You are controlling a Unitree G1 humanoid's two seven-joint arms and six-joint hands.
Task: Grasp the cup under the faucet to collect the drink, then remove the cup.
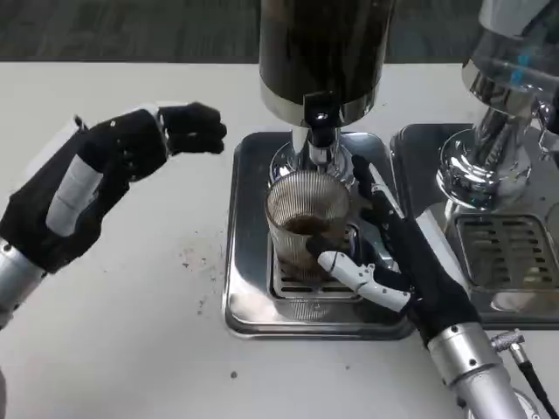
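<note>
Cup (306, 229): clear ribbed glass, round, upright on the drip tray straight under the faucet; a shallow layer of brown drink shows in its bottom.
Faucet (319, 131): short black and chrome spout sticking down from the dispenser base, its tip just above the cup's rim.
Dispenser (323, 52): tall dark cylinder with a shiny metal band round its foot.
Drip tray (249, 262): square, polished steel with rounded corners and a raised rim; a slotted grille sits in its middle under the cup.
Right hand (384, 253): open round the cup from the right side, a white and black finger curling across the front of the glass low down, black fingers reaching up along its far right side; it does not grip the cup yet.
Left hand (140, 144): raised above the tabletop left of the tray, black fingers curled inward with nothing in them, well apart from the cup.
Tabletop (131, 332): flat, white and matte, with small brown specks near the tray's left edge.
Second dispenser (507, 113): chrome stem and clear top at the right, on its own steel tray with a slotted grille.
</note>
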